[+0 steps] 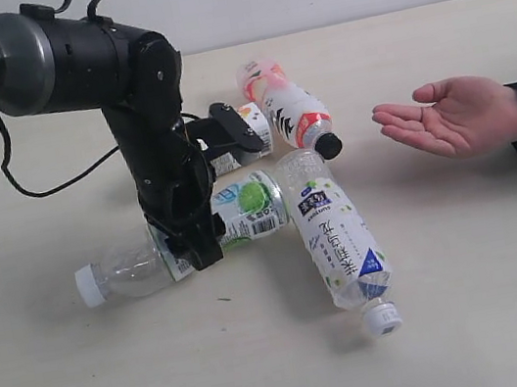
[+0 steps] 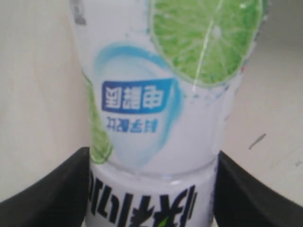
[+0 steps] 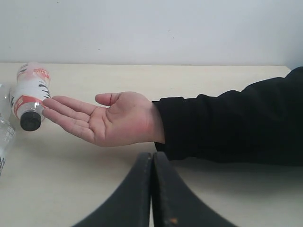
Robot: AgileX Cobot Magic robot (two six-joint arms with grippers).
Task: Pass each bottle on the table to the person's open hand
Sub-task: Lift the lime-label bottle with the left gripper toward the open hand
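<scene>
The green lime-label bottle (image 1: 241,208) lies on the table (image 1: 478,316), its white cap pointing left. My left gripper (image 1: 197,241) is shut on it. In the left wrist view the bottle (image 2: 156,94) fills the space between both black fingers (image 2: 52,194), which press its sides. A blue-and-white label bottle (image 1: 337,235) lies beside it, touching its base. The pinkish-red bottle (image 1: 286,107) with a black cap lies behind, also seen in the right wrist view (image 3: 29,94). A fourth bottle (image 1: 250,133) is half hidden behind my arm. The person's open hand (image 1: 449,117) (image 3: 106,118) waits palm up at the right. My right gripper (image 3: 152,156) is shut and holds nothing.
The person's black sleeve (image 3: 232,123) runs off to the right. A black cable (image 1: 34,186) hangs from my left arm over the table's left part. A white wall (image 3: 151,28) stands behind the table's far edge.
</scene>
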